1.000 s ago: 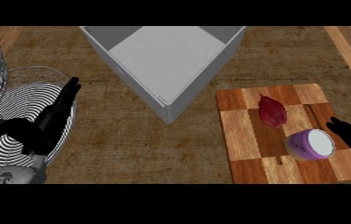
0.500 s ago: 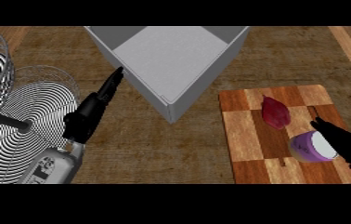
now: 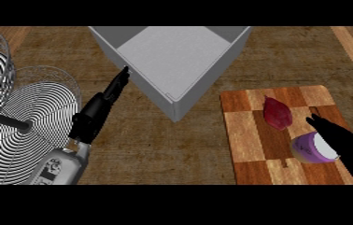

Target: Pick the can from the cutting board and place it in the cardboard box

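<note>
The purple cylindrical can (image 3: 314,147) with a pale top lies on the checkered wooden cutting board (image 3: 251,140), near its right side. The right hand (image 3: 334,134) reaches in over the can's right edge; whether its fingers grasp the can cannot be told. A dark red, pointed vegetable (image 3: 278,113) lies just beyond the can. The grey open cardboard box (image 3: 176,60) stands on the brown wooden counter (image 3: 158,144). The left hand (image 3: 103,103) points straight, released fingers toward the box, beside a striped wire rack (image 3: 34,112).
</note>
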`<action>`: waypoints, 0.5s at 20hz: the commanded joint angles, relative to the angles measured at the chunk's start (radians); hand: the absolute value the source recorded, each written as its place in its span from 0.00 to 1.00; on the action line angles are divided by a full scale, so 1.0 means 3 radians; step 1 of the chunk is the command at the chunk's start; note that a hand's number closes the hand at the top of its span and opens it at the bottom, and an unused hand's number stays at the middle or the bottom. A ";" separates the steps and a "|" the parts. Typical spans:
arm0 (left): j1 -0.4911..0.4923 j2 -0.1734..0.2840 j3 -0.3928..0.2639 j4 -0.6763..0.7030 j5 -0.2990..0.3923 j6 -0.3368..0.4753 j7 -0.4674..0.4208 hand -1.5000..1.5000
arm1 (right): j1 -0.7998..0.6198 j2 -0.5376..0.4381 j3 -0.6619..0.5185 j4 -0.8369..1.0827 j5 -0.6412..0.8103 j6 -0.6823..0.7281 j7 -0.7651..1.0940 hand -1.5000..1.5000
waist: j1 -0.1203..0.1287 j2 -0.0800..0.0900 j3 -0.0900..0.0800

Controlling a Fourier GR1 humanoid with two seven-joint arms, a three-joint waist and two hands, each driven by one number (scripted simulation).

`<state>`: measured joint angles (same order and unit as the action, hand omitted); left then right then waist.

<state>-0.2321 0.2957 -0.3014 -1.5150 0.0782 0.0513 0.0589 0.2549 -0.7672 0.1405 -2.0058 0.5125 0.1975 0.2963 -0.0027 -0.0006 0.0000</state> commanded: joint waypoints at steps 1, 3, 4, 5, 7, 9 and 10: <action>-0.0004 -0.0048 0.0136 0.0004 -0.0092 -0.0111 0.0019 0.50 | 0.0136 0.0177 -0.0044 -0.0049 0.0170 0.0159 -0.0041 0.00 | -0.0010 -0.0001 0.0000; 0.0165 -0.0029 0.0115 0.0030 -0.0062 -0.0219 -0.0108 0.50 | 0.0080 0.0109 -0.0139 0.0118 0.0103 0.0278 -0.0163 0.00 | -0.0004 -0.0002 0.0000; 0.0012 -0.0050 0.0257 0.0077 -0.0037 -0.0253 -0.0039 0.50 | -0.0147 0.0203 -0.0140 0.0300 0.0145 0.0348 -0.0234 0.00 | 0.0003 0.0001 0.0000; -0.0038 0.0005 0.0270 -0.0082 -0.0052 -0.0231 0.0105 0.50 | -0.0311 0.0302 0.0082 0.0247 0.0259 0.0426 0.0069 0.00 | 0.0018 0.0001 0.0000; -0.0039 -0.0146 0.0265 0.0158 -0.0184 -0.0212 -0.0004 0.50 | -0.0175 0.0462 0.0078 0.0332 0.0452 0.0319 -0.0064 0.00 | 0.0002 0.0002 0.0000; 0.0257 -0.0072 0.0269 -0.0081 -0.0143 -0.0326 -0.0088 0.50 | 0.0128 0.0355 -0.0131 0.0283 0.0470 0.0244 -0.0356 0.00 | -0.0003 -0.0003 0.0000; 0.0104 -0.0250 0.0187 0.0067 -0.0253 -0.0209 -0.0138 0.50 | -0.0303 0.0439 -0.0078 0.0663 0.0433 0.0384 -0.0277 0.00 | 0.0013 0.0004 0.0000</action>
<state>-0.2117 0.2580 -0.2403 -1.4997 0.0331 -0.0139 0.0391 0.2274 -0.6662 0.1291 -1.9173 0.6225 0.2791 0.2447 -0.0019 -0.0026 -0.0029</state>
